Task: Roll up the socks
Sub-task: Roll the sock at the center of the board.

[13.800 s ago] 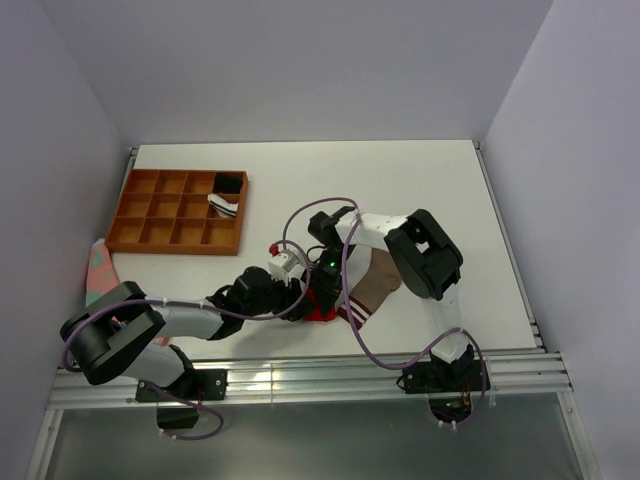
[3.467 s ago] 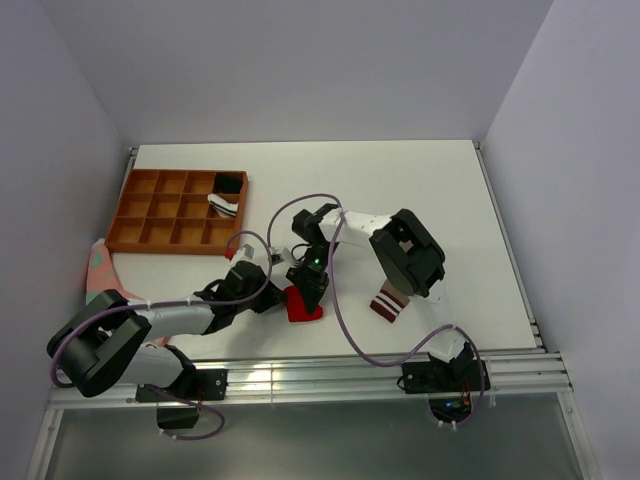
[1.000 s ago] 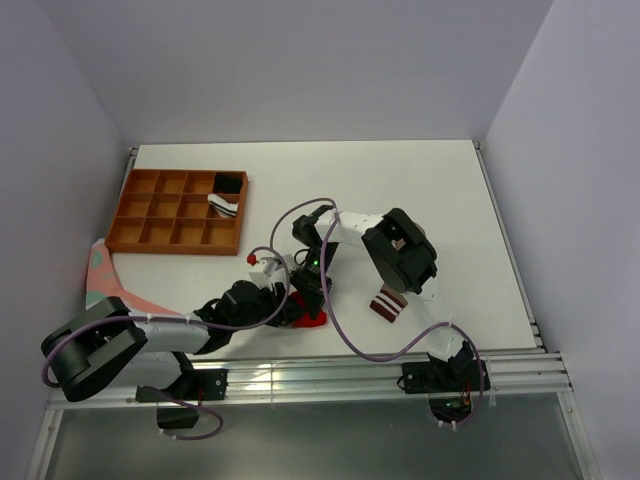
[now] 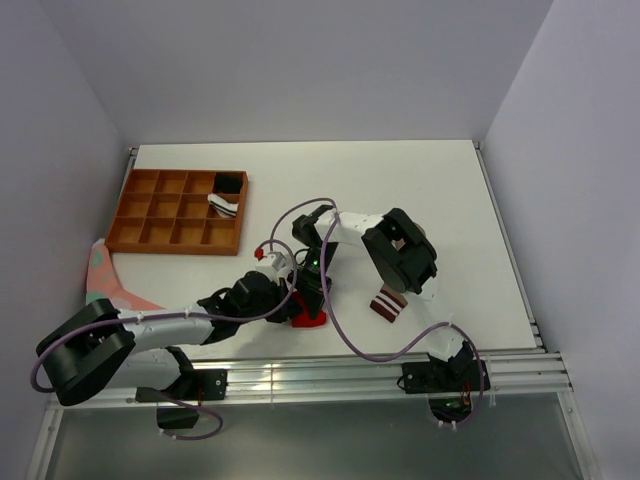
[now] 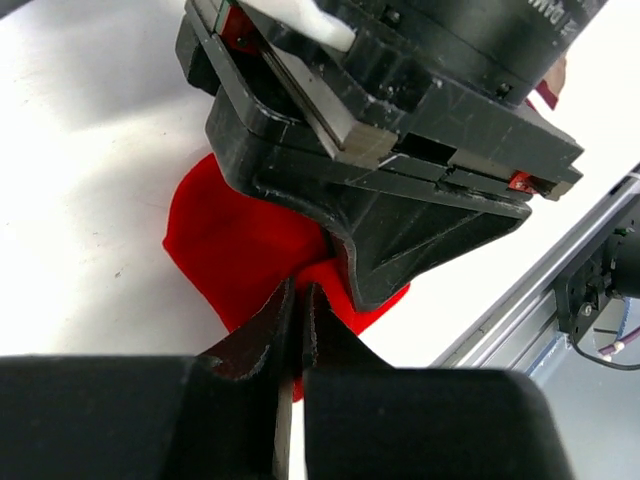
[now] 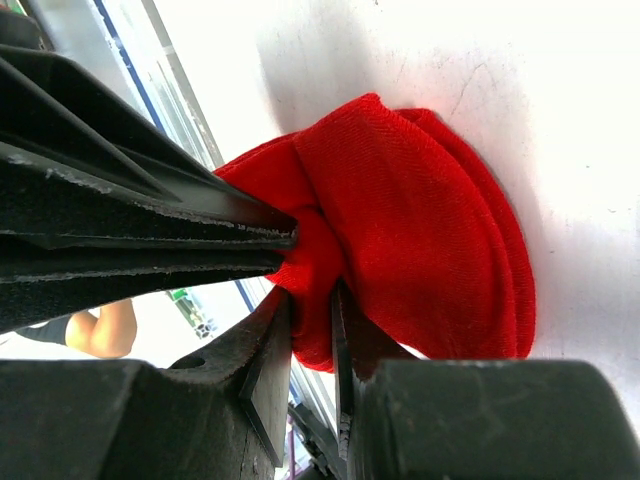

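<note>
The bright red sock (image 4: 310, 319) lies bunched near the table's front edge, and both grippers meet on it. My left gripper (image 4: 291, 304) reaches in from the left. In the left wrist view its jaws (image 5: 298, 292) are pinched together on a fold of the red sock (image 5: 225, 250). My right gripper (image 4: 310, 298) comes down from above, and in its wrist view it is shut (image 6: 312, 315) on another fold of the red sock (image 6: 420, 230). The tan-brown sock's striped cuff (image 4: 386, 305) shows to the right, the rest hidden under the right arm.
A brown compartment tray (image 4: 160, 232) stands at the back left with dark and white items (image 4: 225, 195) in two cells. A pink and teal cloth (image 4: 100, 275) hangs off the left side. The metal rail (image 4: 320, 375) runs along the front edge.
My left gripper's jaws have closed onto the red sock and its wrist has shifted slightly toward the right gripper. The right gripper keeps its grip in place.
</note>
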You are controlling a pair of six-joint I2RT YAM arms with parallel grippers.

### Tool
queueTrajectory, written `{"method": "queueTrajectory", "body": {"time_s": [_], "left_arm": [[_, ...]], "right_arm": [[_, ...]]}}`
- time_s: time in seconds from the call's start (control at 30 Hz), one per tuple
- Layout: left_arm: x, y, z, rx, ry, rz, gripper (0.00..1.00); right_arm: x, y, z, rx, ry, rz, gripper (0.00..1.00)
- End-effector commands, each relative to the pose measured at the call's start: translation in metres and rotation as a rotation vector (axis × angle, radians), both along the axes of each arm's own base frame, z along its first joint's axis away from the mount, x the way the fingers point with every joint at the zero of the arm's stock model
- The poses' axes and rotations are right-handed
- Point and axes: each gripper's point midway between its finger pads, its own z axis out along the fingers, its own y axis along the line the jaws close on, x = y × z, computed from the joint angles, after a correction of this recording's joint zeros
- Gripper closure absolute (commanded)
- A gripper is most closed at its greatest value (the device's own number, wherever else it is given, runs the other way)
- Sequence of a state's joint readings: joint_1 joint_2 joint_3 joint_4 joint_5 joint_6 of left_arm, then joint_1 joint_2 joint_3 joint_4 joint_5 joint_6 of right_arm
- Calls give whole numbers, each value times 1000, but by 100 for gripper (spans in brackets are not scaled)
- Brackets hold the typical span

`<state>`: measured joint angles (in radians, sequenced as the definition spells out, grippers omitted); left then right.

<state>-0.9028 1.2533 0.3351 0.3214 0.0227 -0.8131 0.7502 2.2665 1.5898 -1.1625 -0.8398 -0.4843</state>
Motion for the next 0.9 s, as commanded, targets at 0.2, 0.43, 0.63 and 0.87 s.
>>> {"method": "queueTrajectory", "body": {"time_s": [0.2,0.43,0.63,0.87], "left_arm": [[9,12,-4,78,27,87,100],[8,12,-12,89,53,98,100],[11,9,-16,103,65,106,100],[14,7,-23,109,92,132,100]], "right_arm": [[40,-7,-21,-31,-263,56,57],[54,-11,-4,-2,-313,5,47],[65,-22,11,23,-344,-55,44],[80,-38,26,67,-392,-137,43]]}}
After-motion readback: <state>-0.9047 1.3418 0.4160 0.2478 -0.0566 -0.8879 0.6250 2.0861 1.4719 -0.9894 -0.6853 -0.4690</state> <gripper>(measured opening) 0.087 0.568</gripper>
